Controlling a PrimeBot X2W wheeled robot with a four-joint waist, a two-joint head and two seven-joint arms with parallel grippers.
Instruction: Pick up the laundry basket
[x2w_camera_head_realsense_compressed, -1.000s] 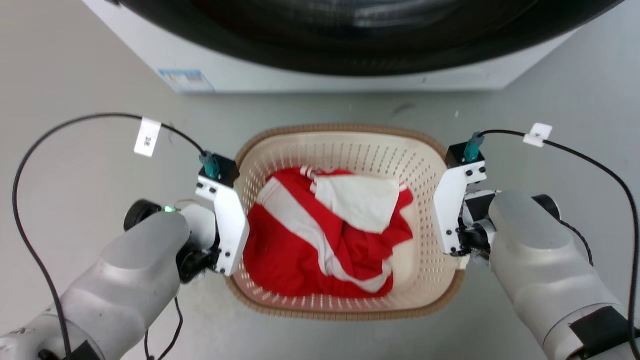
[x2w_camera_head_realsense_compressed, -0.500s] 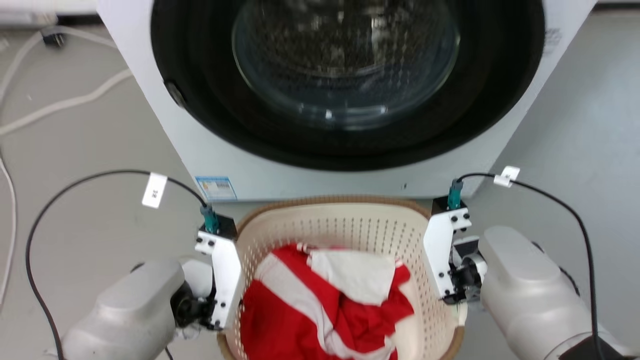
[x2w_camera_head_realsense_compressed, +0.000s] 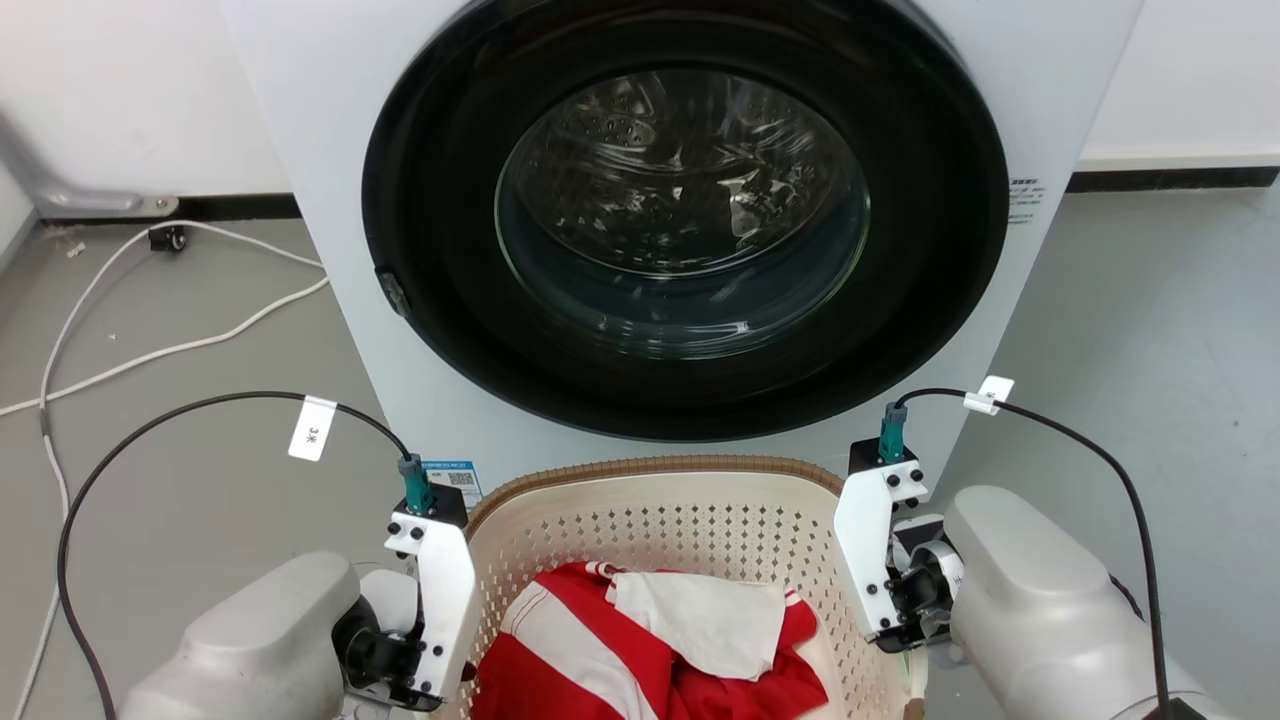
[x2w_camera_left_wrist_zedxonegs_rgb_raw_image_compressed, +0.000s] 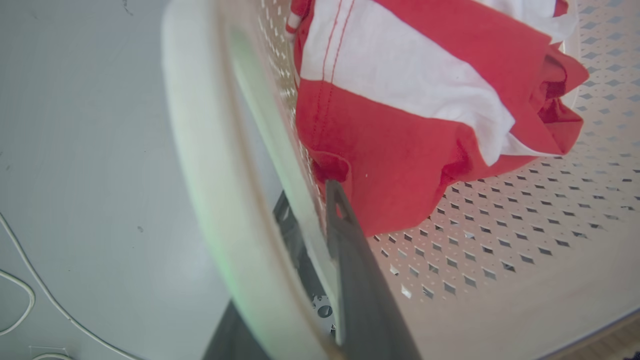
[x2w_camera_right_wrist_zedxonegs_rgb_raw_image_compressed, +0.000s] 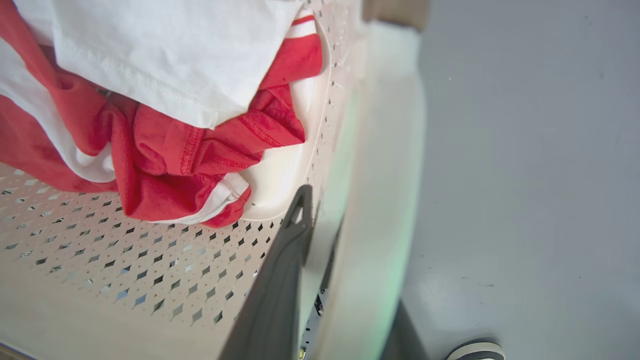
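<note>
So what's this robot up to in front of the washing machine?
It is picking up a laundry basket with both arms. The left gripper is clamped on the basket's left side wall and the right gripper on its right side wall, each pinching the wall from inside and outside. Red and white clothes lie in the basket, which is right in front of the washing machine. The basket has left the floor.

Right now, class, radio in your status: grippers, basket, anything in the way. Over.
Both shut: left gripper on laundry basket left wall, right gripper on right wall. Red-and-white clothes inside. Washing machine close ahead.
</note>
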